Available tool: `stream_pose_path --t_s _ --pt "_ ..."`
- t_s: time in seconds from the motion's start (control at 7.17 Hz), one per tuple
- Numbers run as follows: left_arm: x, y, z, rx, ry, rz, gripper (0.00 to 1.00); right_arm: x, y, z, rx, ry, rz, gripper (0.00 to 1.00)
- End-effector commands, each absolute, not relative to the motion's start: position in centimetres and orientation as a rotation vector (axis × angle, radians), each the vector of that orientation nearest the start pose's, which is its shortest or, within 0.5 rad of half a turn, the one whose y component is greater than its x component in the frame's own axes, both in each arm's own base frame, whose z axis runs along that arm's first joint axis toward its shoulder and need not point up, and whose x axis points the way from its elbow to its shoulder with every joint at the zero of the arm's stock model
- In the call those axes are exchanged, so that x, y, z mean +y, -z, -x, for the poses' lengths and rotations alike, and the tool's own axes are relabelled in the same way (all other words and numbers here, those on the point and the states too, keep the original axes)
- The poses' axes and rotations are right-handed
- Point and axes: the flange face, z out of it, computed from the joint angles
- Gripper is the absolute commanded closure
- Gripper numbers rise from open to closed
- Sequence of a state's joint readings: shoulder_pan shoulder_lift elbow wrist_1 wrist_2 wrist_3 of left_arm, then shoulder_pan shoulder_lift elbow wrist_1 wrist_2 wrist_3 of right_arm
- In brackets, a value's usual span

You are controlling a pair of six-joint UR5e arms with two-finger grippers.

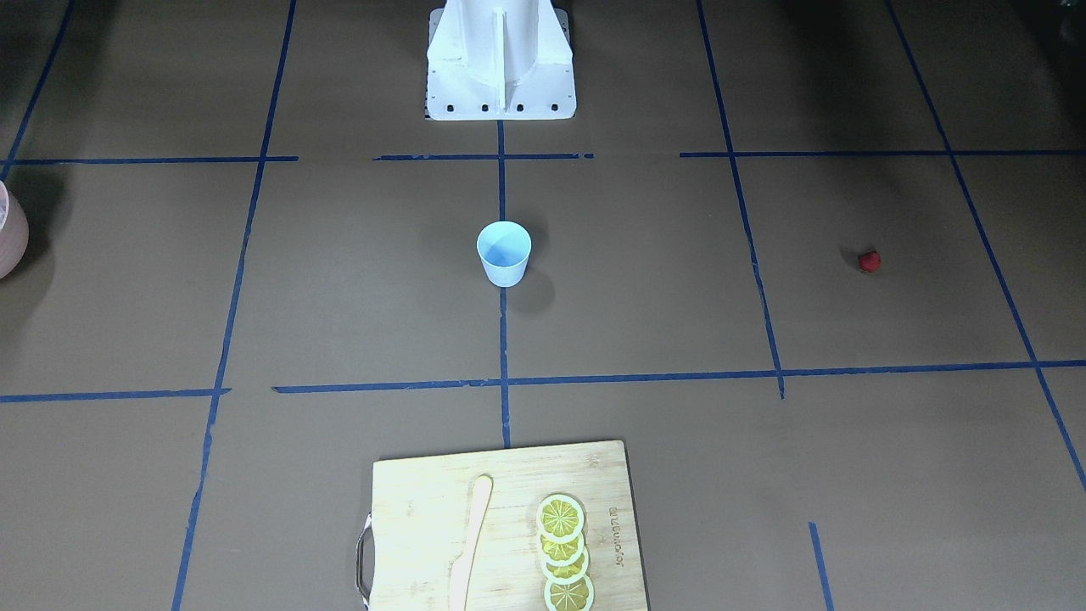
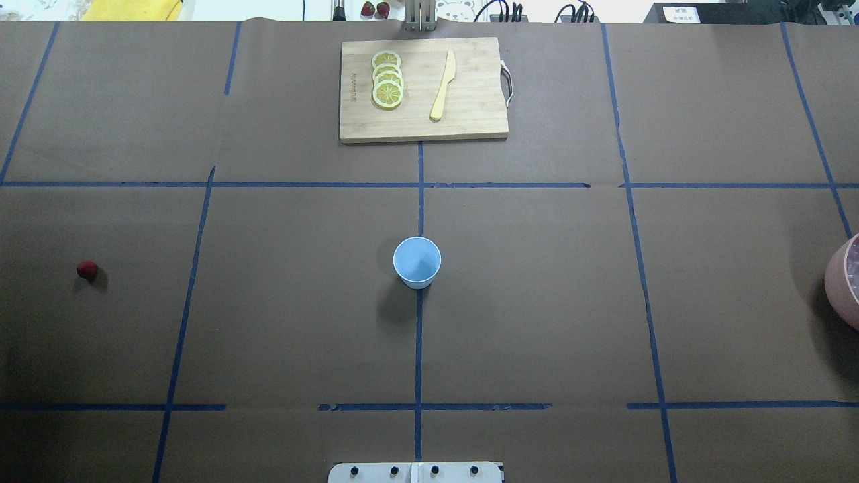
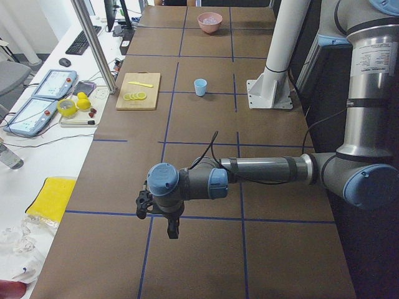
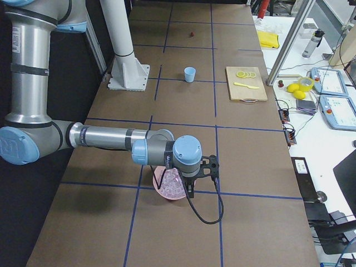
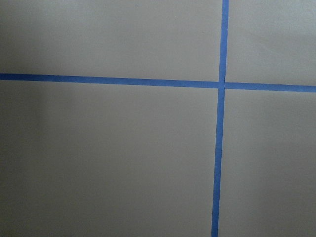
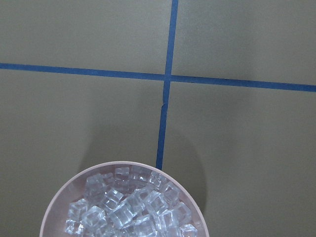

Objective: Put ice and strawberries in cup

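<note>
The left gripper (image 3: 172,229) shows only in the left side view, so I cannot tell how far its jaws stand apart; it hangs pointing down over bare table (image 5: 108,158), well off to the robot's left of the cup (image 2: 417,261), on a forearm stretched out level and low. The right gripper (image 4: 190,192) shows only in the right side view, and its jaws cannot be judged either. It points down on a level forearm, high over the pink bowl (image 6: 123,165) heaped with ice (image 6: 131,207), well off to the cup's right. The cup stands upright and alone on a blue tape line (image 2: 419,349). The strawberry (image 2: 87,270) lies on the table far to the cup's left. Beyond the cup from the robot, a cutting board (image 2: 470,121) carries lemon slices (image 2: 388,79) and a knife (image 2: 443,86).
</note>
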State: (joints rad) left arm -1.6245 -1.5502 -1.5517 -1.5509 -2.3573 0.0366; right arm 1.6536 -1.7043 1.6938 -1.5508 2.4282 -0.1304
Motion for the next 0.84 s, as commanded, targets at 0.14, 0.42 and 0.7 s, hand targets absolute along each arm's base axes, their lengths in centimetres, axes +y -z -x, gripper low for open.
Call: stream_pose_path --t_s 0.14,0.42,0.7 --pt "-47.9 -67.1 8.8 0.792 0.023 -0.005 0.00 -43.0 -65.2 -9.4 -0.843 0.049 -0.100 0.00" --pt "-48.8 -65.6 8.7 0.812 0.006 -0.038 0.00 -43.5 -64.2 -9.5 -0.842 0.059 -0.122 0.00" --pt "-49.1 -65.2 8.6 0.815 0.011 -0.041 0.00 -46.6 -62.1 -9.5 -0.868 0.021 -0.133 0.00"
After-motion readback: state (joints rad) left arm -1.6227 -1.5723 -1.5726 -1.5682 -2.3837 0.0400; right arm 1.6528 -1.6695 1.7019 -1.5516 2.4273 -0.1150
